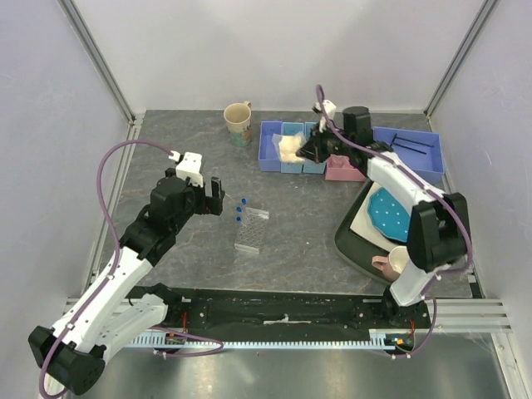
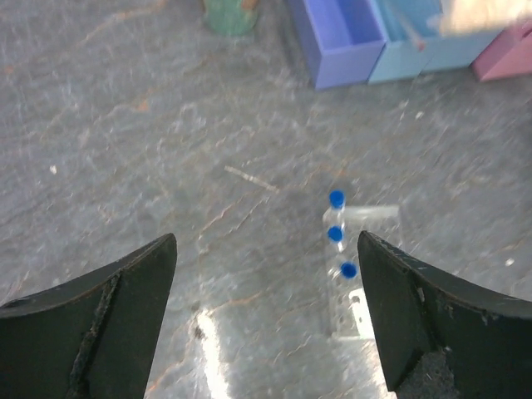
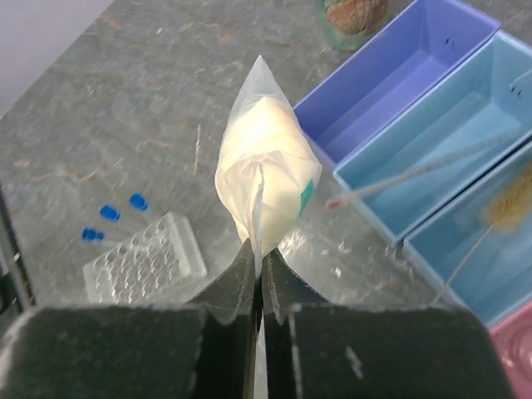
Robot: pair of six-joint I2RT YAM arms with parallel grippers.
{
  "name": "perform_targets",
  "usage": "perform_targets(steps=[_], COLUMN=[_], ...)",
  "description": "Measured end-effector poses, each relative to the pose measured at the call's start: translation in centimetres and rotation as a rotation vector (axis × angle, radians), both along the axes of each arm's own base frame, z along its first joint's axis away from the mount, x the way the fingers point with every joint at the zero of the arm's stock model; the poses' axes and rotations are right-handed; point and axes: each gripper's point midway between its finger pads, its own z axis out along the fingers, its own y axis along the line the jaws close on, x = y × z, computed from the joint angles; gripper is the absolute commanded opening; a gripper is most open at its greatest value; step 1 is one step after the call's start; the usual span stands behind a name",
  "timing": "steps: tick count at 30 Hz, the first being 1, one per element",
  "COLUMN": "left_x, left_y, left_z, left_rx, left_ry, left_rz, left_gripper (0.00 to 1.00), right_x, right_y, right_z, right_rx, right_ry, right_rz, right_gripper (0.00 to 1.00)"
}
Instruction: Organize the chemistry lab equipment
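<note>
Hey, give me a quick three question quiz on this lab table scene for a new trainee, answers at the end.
1. True or false: the left gripper is open and holds nothing.
2. Fill in: the right gripper is pinching the ____.
3. How many blue-capped tubes show by the clear tube rack? A two, B three, C five.
Key: 1 true; 2 bag of pale powder; 3 B.
</note>
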Motion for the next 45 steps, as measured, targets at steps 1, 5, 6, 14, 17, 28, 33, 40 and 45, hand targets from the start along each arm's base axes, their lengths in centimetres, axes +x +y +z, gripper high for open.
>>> perform_targets(steps=[1, 5, 6, 14, 17, 28, 33, 40, 45], left_x=[-0.1, -0.5, -0.6, -0.8, -0.8, -0.8, -1.0, -1.6, -1.1], left_y=[0.1, 1.2, 1.5, 2.2, 2.2, 2.3, 2.3, 2.8, 3.5], left_z=[-0.9, -2.0, -1.9, -2.0, -2.2, -2.1, -1.6, -0.2, 1.2], left_rx=[0.026, 0.092, 0.101, 0.133, 0.141, 0.143, 0.133, 0.082, -0.039], left_ry=[0.026, 0.053, 0.047, 0.029, 0.036, 0.033, 0.015, -0.032, -0.03], left_rz=[-0.002, 0.016, 0.023, 0.037, 0.035, 0.033, 0.034, 0.025, 0.033], left_gripper=[0.95, 0.95, 0.95, 0.94, 0.94, 0.94, 0.99, 1.0, 1.0], right_x=[0.8, 3.6, 4.1, 8.0, 9.2, 10.4, 8.6, 3.3, 1.9], right_y=[0.8, 3.8, 4.3, 5.6, 5.5, 6.3, 5.5, -1.4, -12.3], right_z=[0.1, -1.1, -1.7, -6.3, -6.4, -5.7, -2.8, 8.5, 14.7], right_rx=[-0.013, -0.046, -0.053, -0.129, -0.143, -0.154, -0.216, -0.229, -0.169], right_ry=[-0.004, 0.03, 0.053, 0.136, 0.124, 0.071, -0.035, -0.291, -0.364], right_rz=[-0.012, -0.064, -0.078, -0.223, -0.258, -0.215, -0.127, -0.213, -0.561], right_gripper=[0.09, 0.09, 0.1, 0.14, 0.2, 0.7, 0.98, 0.98, 0.98])
